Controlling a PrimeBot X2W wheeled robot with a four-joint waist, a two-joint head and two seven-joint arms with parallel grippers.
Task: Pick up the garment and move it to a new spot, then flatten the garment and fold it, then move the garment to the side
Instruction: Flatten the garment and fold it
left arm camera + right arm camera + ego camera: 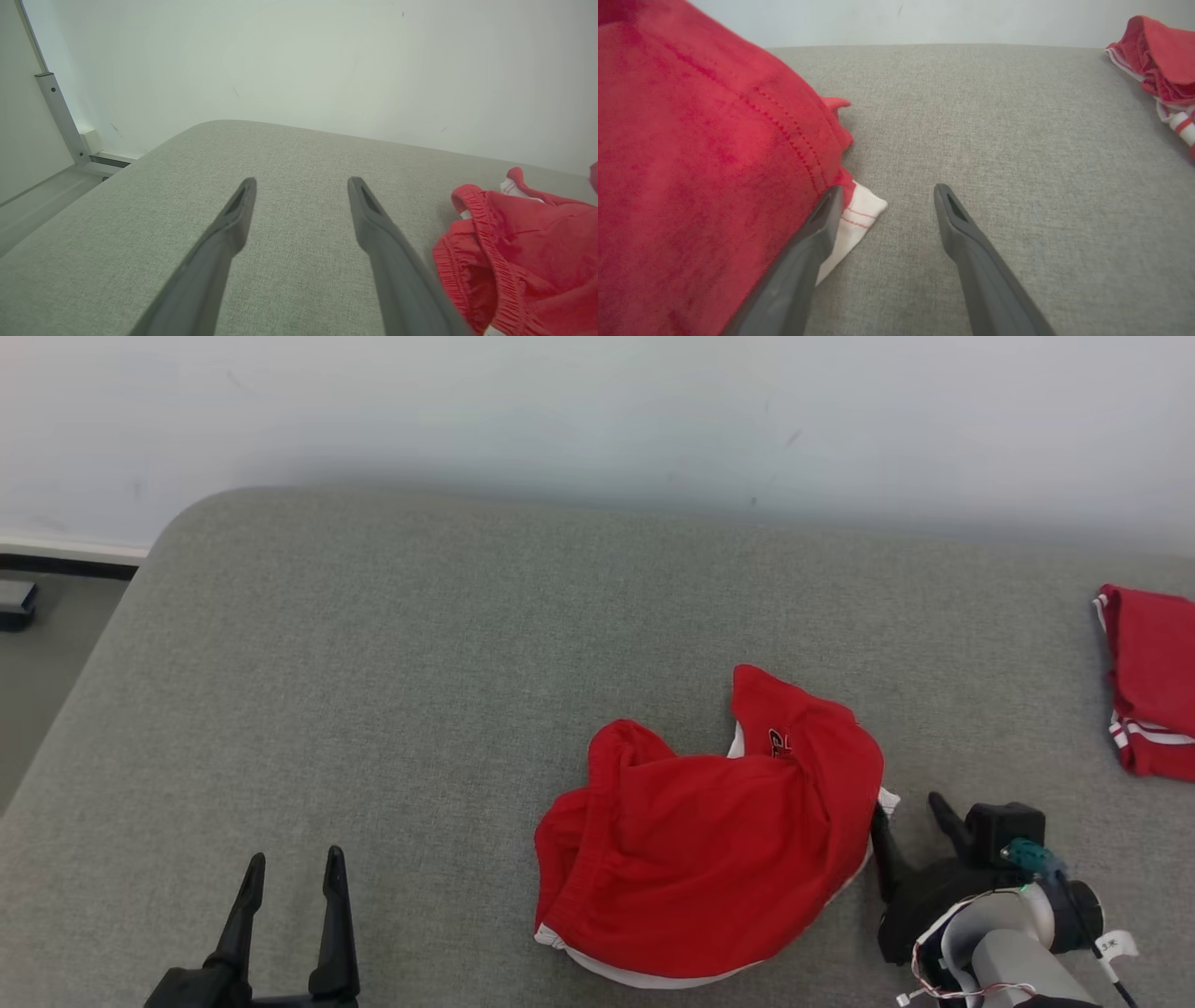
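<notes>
I am holding right tool [906, 810] wide open, empty, finger [803, 270] lying against garment [709, 840], left tool [294, 859] gaping empty, well apart

Grey surface [373, 709] lies open left of the garment [709, 859]; red cloth [1153, 681] occupies right edge.
</notes>
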